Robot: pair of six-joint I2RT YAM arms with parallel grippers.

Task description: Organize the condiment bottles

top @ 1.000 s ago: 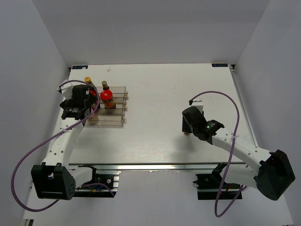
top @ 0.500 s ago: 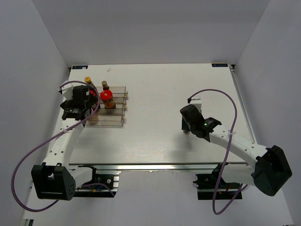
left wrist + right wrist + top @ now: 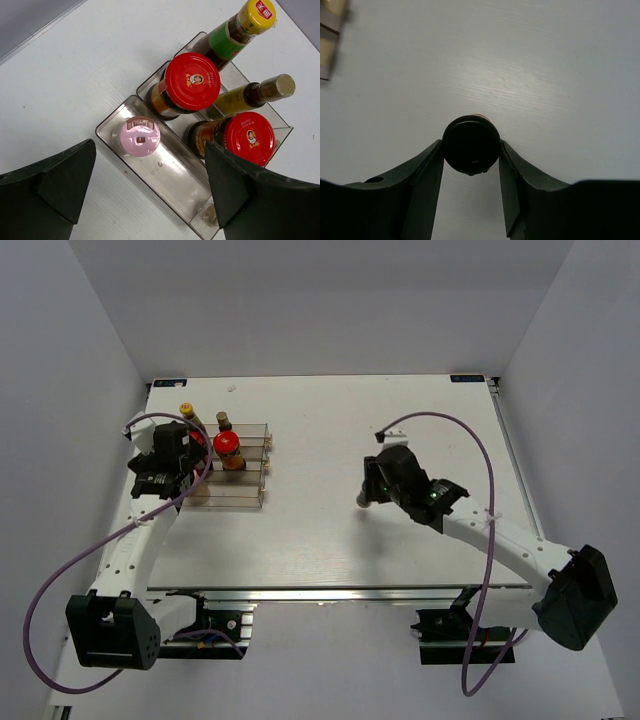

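Note:
My right gripper (image 3: 471,152) is shut on the dark-capped bottle (image 3: 471,144), both fingers pressed against its black cap, above bare tabletop. In the top view the right gripper (image 3: 370,492) is right of the table's centre. My left gripper (image 3: 150,200) stands open over the clear rack (image 3: 172,172), with nothing between its fingers. In the rack stand the pink-capped bottle (image 3: 139,136), two red-lidded jars (image 3: 192,81) (image 3: 249,137), the yellow-capped green-labelled bottle (image 3: 227,39) and the slim yellowish bottle (image 3: 240,97). The left gripper (image 3: 172,468) hangs over the rack's left end.
The rack (image 3: 245,495) sits at the table's left side, its lowest front step bare apart from the pink-capped bottle. Grey walls close in the table on the left, right and back. A purple cable loops off each arm.
The right gripper has shut on the dark-capped bottle and carried it leftward and a little away from the near edge. The left arm has hardly moved.

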